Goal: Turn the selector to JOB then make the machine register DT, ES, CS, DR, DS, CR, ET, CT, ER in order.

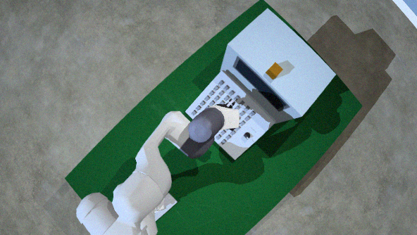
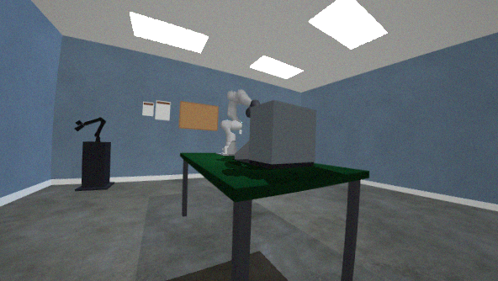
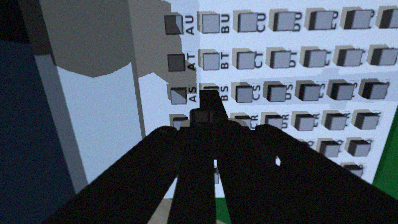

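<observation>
A pale grey machine (image 1: 278, 60) stands on the green table (image 1: 218, 169), with a keyboard panel (image 1: 234, 108) in front of it. Its round selector knob (image 1: 247, 135) sits at the panel's near right corner. My gripper (image 1: 227, 103) is shut and empty, pointing down at the keyboard near one edge. In the wrist view the closed fingertips (image 3: 209, 100) lie over the BS key, between the AS key (image 3: 177, 95) and the CS key (image 3: 243, 93). I cannot tell whether they touch it. The BT key (image 3: 210, 60) is just beyond the tips. No key looks lit.
A dark screen (image 1: 258, 84) runs along the machine's front, and a small orange block (image 1: 274, 70) sits on its top. From the side view the machine's body (image 2: 279, 132) hides the gripper, and only the arm (image 2: 233, 122) shows. A black arm on a pedestal (image 2: 96, 160) stands far off.
</observation>
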Robot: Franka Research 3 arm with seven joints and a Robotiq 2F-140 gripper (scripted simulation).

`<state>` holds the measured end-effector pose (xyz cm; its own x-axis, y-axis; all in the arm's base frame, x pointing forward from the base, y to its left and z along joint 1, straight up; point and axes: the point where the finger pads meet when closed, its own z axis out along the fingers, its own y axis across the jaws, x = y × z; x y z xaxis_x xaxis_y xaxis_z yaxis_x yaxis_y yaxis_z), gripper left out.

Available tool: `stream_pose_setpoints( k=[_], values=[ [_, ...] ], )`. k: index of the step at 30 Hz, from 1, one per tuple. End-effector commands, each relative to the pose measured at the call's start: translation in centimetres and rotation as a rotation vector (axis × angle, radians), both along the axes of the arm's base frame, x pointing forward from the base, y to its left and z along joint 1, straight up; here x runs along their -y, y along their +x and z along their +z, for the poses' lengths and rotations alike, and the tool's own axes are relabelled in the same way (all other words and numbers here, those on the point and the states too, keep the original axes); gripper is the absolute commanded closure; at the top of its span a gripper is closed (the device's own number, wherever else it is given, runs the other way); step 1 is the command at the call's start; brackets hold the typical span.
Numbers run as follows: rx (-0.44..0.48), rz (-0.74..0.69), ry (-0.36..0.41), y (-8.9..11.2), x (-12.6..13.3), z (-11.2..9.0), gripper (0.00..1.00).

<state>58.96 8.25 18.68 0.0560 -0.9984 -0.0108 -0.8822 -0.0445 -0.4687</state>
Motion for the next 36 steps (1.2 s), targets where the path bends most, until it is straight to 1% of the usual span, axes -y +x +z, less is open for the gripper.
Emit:
stream_pose_setpoints(
  k=[1,11,13,18,21,30,36],
  values=[
    [-0.011,0.02,-0.008,-0.4,0.1,0.0,0.9],
    [-0.011,0.019,-0.008,-0.8,0.5,-0.2,0.9],
    [-0.011,0.019,-0.008,-1.6,1.6,-0.6,0.9],
    [-0.011,0.02,-0.008,-4.9,5.9,-2.5,0.9],
    [-0.011,0.02,-0.008,-5.9,7.2,-3.1,0.9],
    [-0.011,0.02,-0.008,-5.9,7.3,-3.2,0.9],
    [-0.011,0.02,-0.008,-5.6,7.3,-3.9,0.9]
  ],
)
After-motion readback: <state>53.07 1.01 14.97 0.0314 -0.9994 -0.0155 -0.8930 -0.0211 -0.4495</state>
